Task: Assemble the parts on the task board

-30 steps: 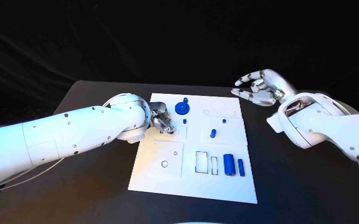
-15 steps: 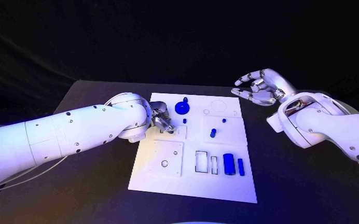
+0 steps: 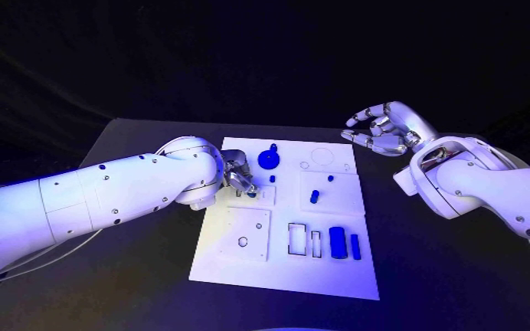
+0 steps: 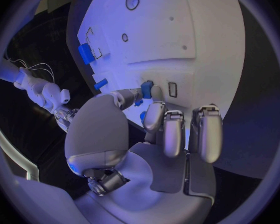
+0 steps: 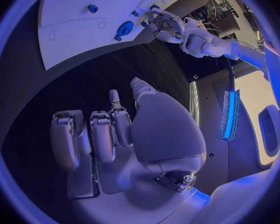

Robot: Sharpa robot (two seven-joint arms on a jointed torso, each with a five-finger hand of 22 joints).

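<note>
The white task board [image 3: 249, 266] lies in the middle of the black table. My left hand [image 3: 237, 177] hangs over the board's left side and pinches a small blue part [image 4: 146, 89] between thumb and finger, right beside a small rectangular slot [image 4: 172, 89]. On the board stand a round blue part [image 3: 269, 160], a small blue peg [image 3: 273, 179] and another peg [image 3: 315, 196]. A blue cylinder [image 3: 337, 243] and a narrow blue piece [image 3: 355, 246] lie near the front. My right hand [image 3: 382, 129] is raised beyond the board's back right corner, fingers apart, holding nothing.
An empty black-edged rectangular recess [image 3: 298, 240] sits left of the blue cylinder. A raised square plate with a round hole [image 3: 245, 236] occupies the board's front left. Bare black table [image 3: 442, 270] surrounds the board.
My left hand has stayed in place with the small part. The right hand has not moved.
</note>
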